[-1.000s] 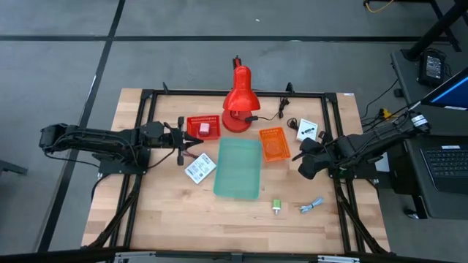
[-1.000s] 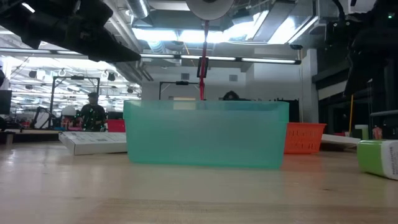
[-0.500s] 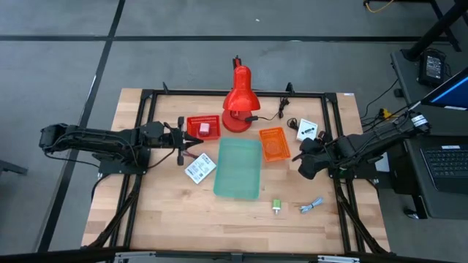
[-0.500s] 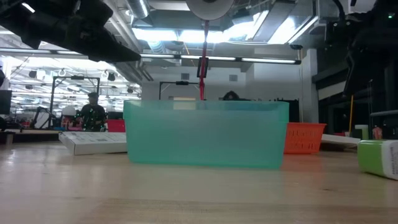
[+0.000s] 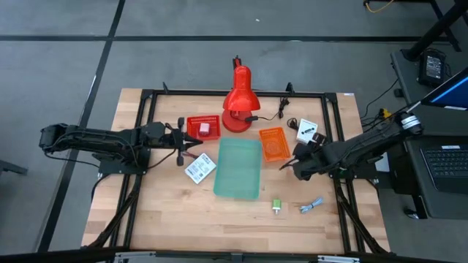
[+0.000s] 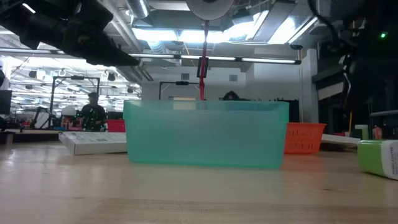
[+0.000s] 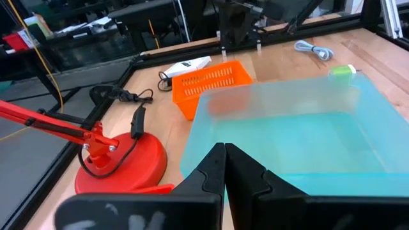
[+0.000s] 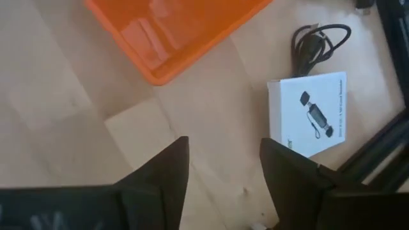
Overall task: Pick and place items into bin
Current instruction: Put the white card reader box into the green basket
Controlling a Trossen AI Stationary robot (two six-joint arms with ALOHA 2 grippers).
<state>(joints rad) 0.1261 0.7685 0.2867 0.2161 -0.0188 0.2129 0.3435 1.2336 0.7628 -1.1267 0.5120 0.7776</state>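
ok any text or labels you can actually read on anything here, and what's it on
No text can be read in any view.
White box by the black cable: shows a printed picture of a small dark device; the print beside it is too small to read.
White packet left of the teal bin: print too small to read.
Green block: white label, blurred.

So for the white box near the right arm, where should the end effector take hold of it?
The white box lies flat on the table, apart from the orange basket and beside the black cable. Probably best from straight above, fingers closing across its shorter width at mid-length. The open right end effector already hovers close by.
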